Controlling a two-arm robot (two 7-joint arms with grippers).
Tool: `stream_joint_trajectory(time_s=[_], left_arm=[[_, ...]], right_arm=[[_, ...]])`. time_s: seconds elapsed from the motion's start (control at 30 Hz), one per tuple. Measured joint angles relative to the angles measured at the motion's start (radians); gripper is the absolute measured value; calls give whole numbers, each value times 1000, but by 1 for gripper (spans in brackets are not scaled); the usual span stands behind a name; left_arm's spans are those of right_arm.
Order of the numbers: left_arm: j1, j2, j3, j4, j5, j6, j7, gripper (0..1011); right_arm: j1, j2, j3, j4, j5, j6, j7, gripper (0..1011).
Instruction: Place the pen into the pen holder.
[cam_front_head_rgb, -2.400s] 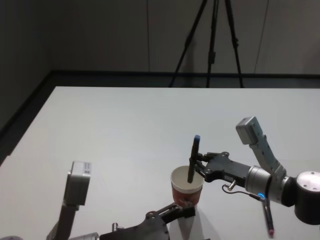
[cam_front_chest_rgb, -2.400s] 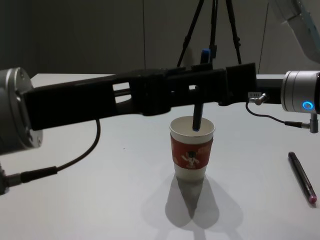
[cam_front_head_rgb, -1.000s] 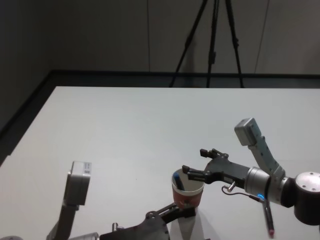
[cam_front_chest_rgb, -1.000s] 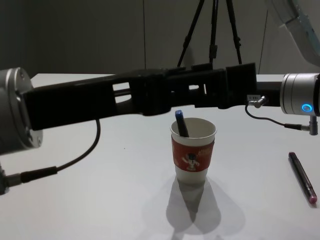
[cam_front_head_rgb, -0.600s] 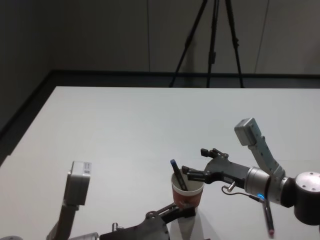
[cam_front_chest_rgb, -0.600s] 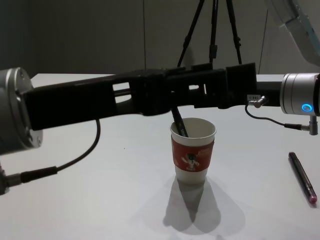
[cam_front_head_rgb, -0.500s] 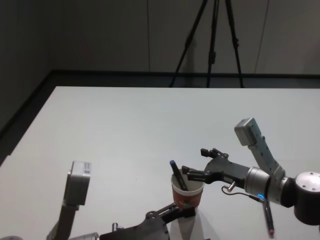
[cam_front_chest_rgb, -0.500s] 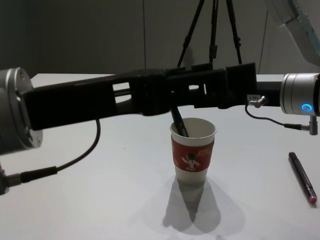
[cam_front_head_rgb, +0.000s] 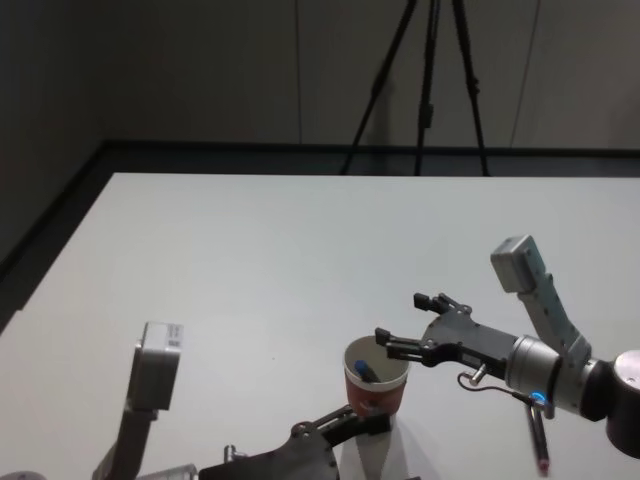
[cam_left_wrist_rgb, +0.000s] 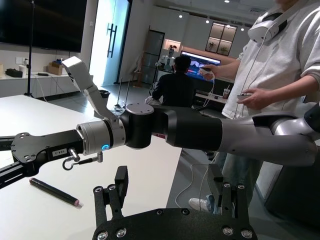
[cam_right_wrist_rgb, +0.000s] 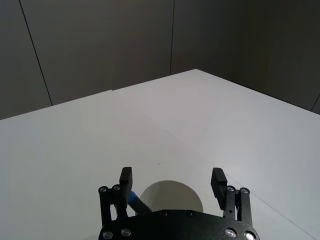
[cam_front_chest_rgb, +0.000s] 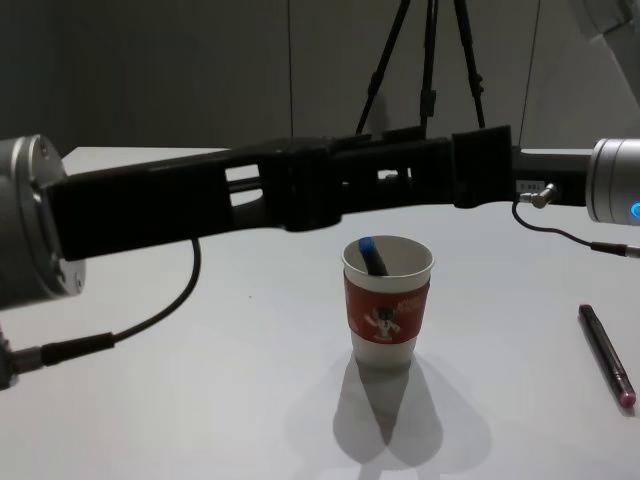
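The white table carries everything. The left gripper sits parked low, just beside the near side of the pen holder, fingers spread wide and empty. The right gripper hovers over the holder's rim on its right side, jaws fully apart, gripping nothing. The job looks essentially done, so the clean finish is probably to lift the right gripper straight up before swinging away, keeping the fingers off the light paper rim. The pen rests inside the holder, its long axis tilted: blue end up against the left rim, tip down inside. Another pen lies flat on the table well to the right
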Motion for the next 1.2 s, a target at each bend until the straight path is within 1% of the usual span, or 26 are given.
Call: stream_joint_trajectory(time_s=[0.4, 0.5, 0.87, 0.93, 1.03, 1.2], left_arm=[[0, 0, 0, 0, 0, 0, 0, 1001], [0, 0, 0, 0, 0, 0, 0, 1002], [0, 0, 0, 2, 3, -2, 7, 1001], [-1, 1, 1, 4, 6, -4, 14, 1002], [-3, 3, 3, 14, 21, -13, 44, 1001], [-8, 7, 7, 31, 48, -30, 98, 1001]], right_arm=[[-88, 65, 38, -149, 37, 12, -45, 1001], [-101, 73, 44, -168, 42, 14, -54, 1001], [-101, 74, 44, -166, 40, 14, -58, 1001], [-106, 78, 44, -170, 38, 12, -69, 1001], [-118, 88, 44, -182, 32, 7, -93, 1001], [-150, 114, 42, -212, 14, -7, -156, 1001]])
